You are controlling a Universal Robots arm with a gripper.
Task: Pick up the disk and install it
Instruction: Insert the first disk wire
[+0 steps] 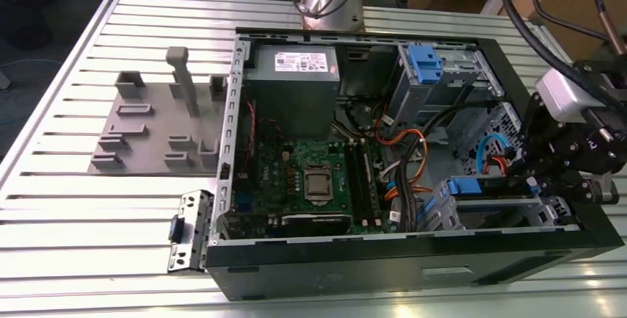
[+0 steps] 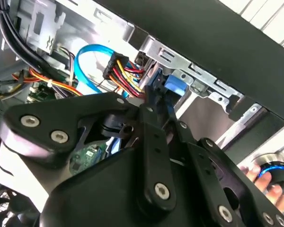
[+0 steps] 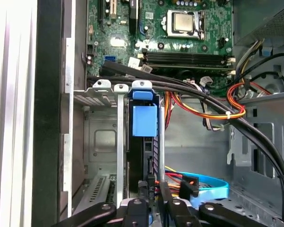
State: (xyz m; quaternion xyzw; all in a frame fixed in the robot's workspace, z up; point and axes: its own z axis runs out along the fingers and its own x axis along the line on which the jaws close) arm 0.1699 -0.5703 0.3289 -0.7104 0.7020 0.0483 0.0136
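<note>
The disk (image 3: pixel 144 120) stands on edge in the drive bay (image 3: pixel 104 142) at the case's front corner, with its blue bracket tab facing the motherboard. In the exterior view the blue bracket of the disk (image 1: pixel 463 186) sits in the bay at the lower right of the open computer case (image 1: pixel 372 270). My gripper (image 1: pixel 531 182) reaches into the case from the exterior view's right. In both wrist views its black fingers (image 3: pixel 154 201) are partly open at the disk's thin rear edge. The blue of the disk (image 2: pixel 174 87) shows just past the fingertips (image 2: pixel 156 97).
A grey power supply box (image 1: pixel 291 83) with a white sticker sits at the back of the case. The green motherboard (image 1: pixel 313 178) lies in the middle. Orange, red and blue cables (image 3: pixel 203 111) run beside the bay. A second blue latch (image 1: pixel 423 64) sits on the upper bay. A grey fixture (image 1: pixel 157 123) stands on the slatted table. Fingers of a hand (image 2: pixel 270 187) show.
</note>
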